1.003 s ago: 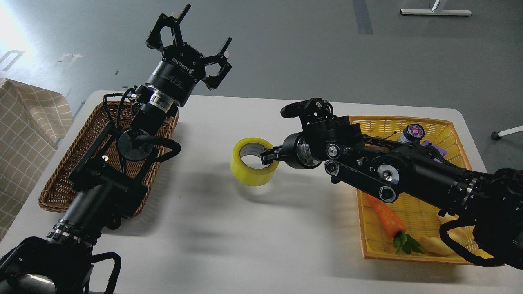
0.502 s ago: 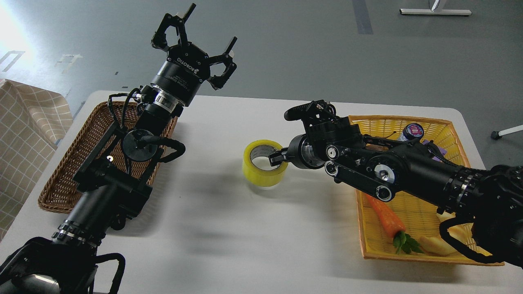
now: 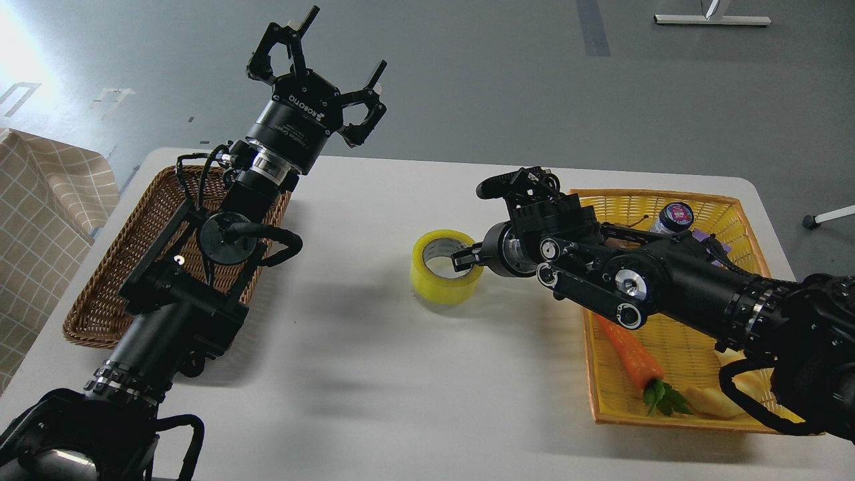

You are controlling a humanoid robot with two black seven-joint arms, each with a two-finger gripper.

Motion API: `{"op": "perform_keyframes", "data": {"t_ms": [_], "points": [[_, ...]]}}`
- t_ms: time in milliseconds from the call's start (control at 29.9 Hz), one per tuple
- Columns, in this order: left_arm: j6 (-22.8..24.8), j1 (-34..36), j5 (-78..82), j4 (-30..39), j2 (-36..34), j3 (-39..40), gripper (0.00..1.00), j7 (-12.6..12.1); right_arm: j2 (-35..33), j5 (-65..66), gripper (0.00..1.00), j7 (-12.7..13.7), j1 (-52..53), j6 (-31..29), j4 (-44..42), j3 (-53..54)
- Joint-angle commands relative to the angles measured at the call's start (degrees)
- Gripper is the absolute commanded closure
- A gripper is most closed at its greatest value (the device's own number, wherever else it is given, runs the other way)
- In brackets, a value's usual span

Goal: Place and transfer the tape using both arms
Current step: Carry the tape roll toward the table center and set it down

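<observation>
The yellow tape roll lies flat, hole up, at the middle of the white table, on or just above its surface. My right gripper reaches in from the right and is shut on the roll's right wall, one finger inside the core and one outside. My left gripper, marked ROBOTIQ, is open and empty. It is raised high over the table's far left edge, well left of and beyond the tape.
A brown wicker basket lies at the left under my left arm. A yellow basket at the right holds a carrot, a bottle, a purple block and pale pieces.
My right gripper has carried the tape to the right, towards the yellow basket, and slightly down. My left gripper moved very slightly sideways, then stayed still.
</observation>
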State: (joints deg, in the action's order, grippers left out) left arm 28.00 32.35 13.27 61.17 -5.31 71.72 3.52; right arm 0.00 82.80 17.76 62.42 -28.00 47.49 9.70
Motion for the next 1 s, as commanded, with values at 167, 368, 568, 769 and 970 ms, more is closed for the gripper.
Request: {"op": "perform_keyframes", "data": {"t_ms": [167, 368, 568, 769, 970], "points": [[0.0, 0.0, 0.0, 0.0, 0.12, 0.0, 0.02, 0.0, 0.0, -0.09, 1.0, -0.09, -0.1, 0.0, -0.3, 0.06], [0.0, 0.17, 0.0, 0.0, 0.03, 0.0, 0.02, 0.0, 0.0, -0.18, 0.79, -0.09, -0.19, 0.0, -0.3, 0.23], [0.0, 0.17, 0.0, 0.0, -0.05, 0.0, 0.02, 0.0, 0.0, -0.18, 0.67, -0.18, -0.63, 0.0, -0.21, 0.32], [0.0, 0.17, 0.0, 0.0, 0.03, 0.0, 0.02, 0.0, 0.0, -0.36, 0.44, -0.18, -0.54, 0.0, -0.21, 0.67], [0.0, 0.17, 0.0, 0.0, 0.12, -0.09, 0.02, 0.0, 0.0, -0.88, 0.03, -0.18, -0.28, 0.0, 0.66, 3.31]]}}
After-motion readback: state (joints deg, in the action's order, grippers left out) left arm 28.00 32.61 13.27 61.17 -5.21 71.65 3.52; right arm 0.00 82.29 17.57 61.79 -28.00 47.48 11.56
